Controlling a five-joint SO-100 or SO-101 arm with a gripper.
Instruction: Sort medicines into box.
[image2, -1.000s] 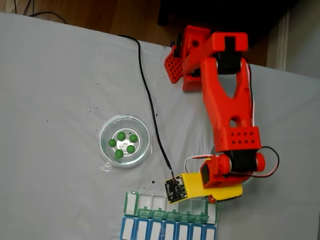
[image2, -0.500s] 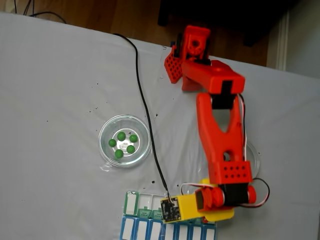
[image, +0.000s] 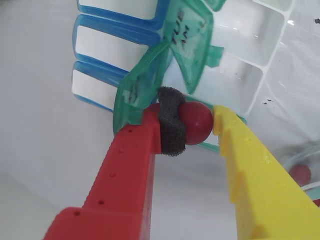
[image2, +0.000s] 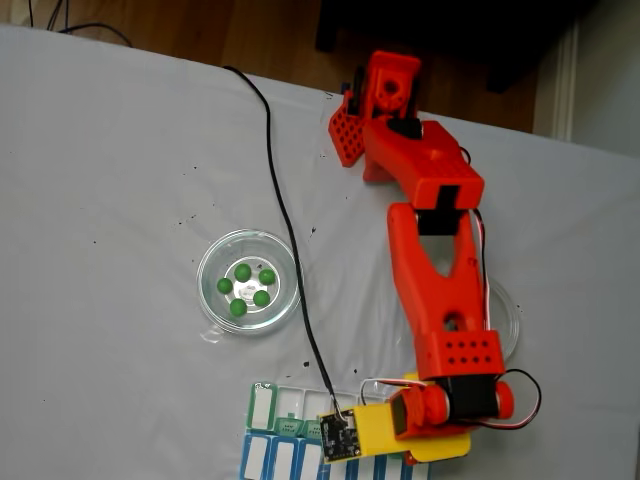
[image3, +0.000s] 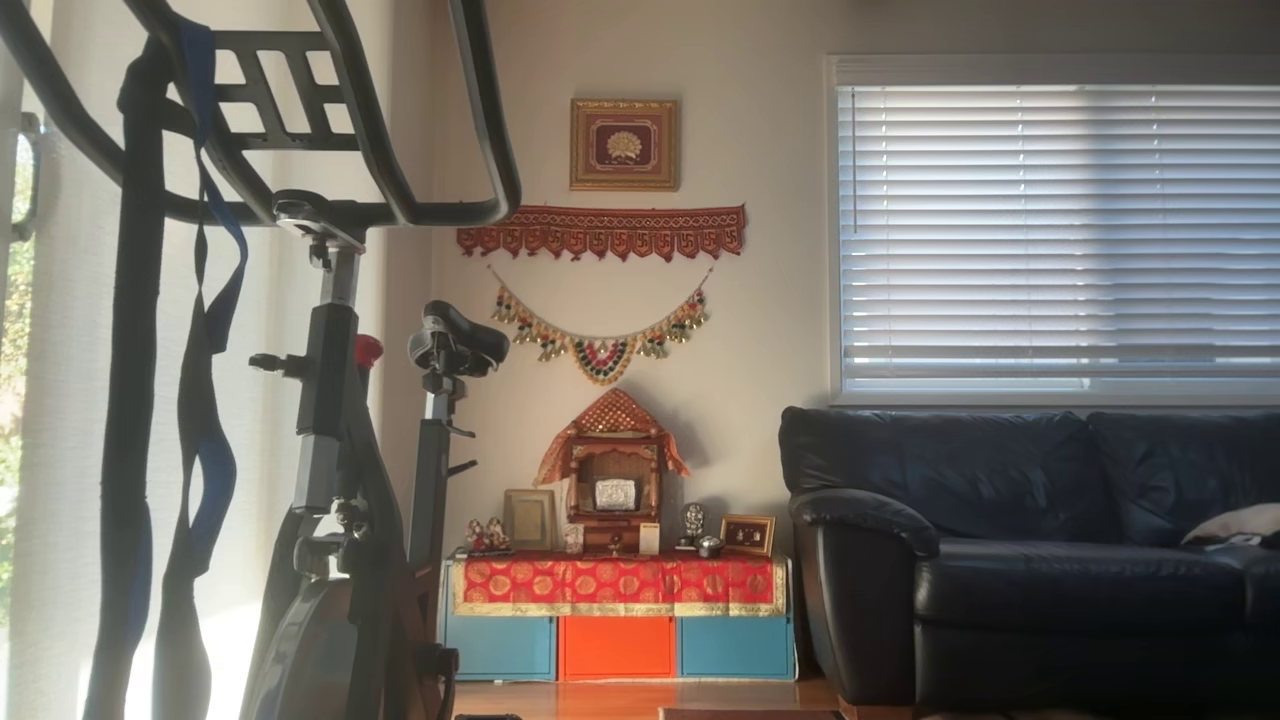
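In the wrist view my gripper (image: 192, 122) is shut on a glossy red medicine ball (image: 197, 122), pinched between the black foam pad of the red finger (image: 132, 165) and the yellow finger (image: 245, 160). The ball hangs just over the box (image: 250, 60), by its open white compartments and raised translucent green lids (image: 187, 35). In the fixed view the orange arm (image2: 440, 290) reaches down over the box (image2: 290, 402) at the bottom edge. Several green medicines (image2: 243, 272) lie in a round glass dish (image2: 215, 262).
The blue-and-white row (image: 115, 45) adjoins the box (image2: 275, 458). A second glass dish (image2: 508, 320) lies partly under the arm and holds a red ball (image: 300, 174). A black cable (image2: 290, 230) crosses the white table. The other view shows a living room.
The arm has moved a little farther down toward the table's bottom edge, with the gripper over the box rows. The dish of green balls has not moved.
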